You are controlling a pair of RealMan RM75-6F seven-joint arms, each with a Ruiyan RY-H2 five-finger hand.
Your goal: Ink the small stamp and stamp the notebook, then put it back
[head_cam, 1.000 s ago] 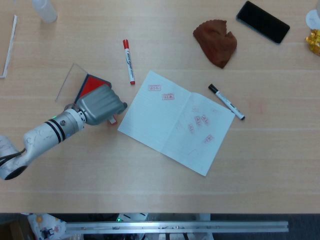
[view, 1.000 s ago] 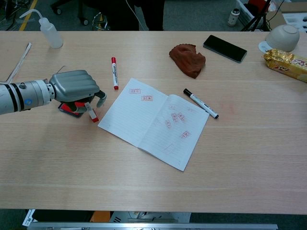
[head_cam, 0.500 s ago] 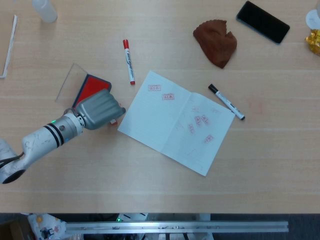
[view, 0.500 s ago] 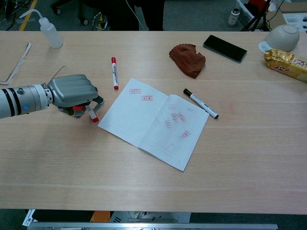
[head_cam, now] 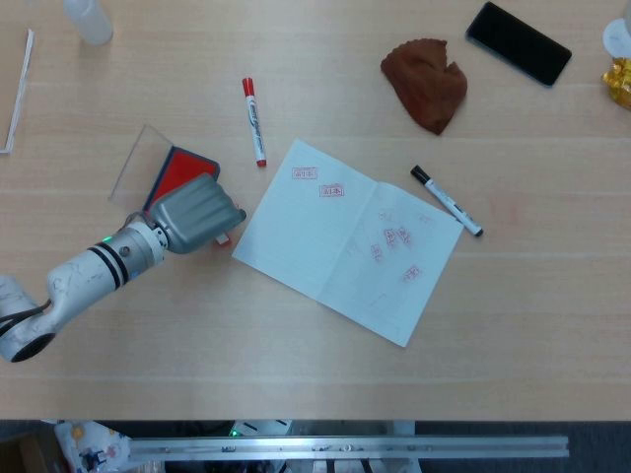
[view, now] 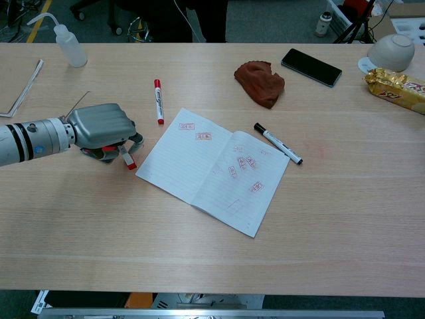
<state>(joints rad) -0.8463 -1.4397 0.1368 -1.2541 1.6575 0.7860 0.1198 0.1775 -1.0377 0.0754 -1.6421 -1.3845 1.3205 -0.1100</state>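
Left hand [view: 99,126] curled over the small stamp [view: 126,158] beside the ink pad [head_cam: 180,173], near table's left edge, w/ notebook [head_cam: 345,236] just right. Grip unclear. Chest view shows stamp; head view hides most. Hand barely moved since 0.5 s ago.

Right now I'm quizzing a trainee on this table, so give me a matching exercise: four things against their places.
Things:
1. red marker
2. black marker
3. brown cloth
4. phone

Places:
A. far right corner area
B. right of the notebook
C. between the ink pad and the notebook's top
D. just left of the phone

Pairs: 1-C, 2-B, 3-D, 4-A
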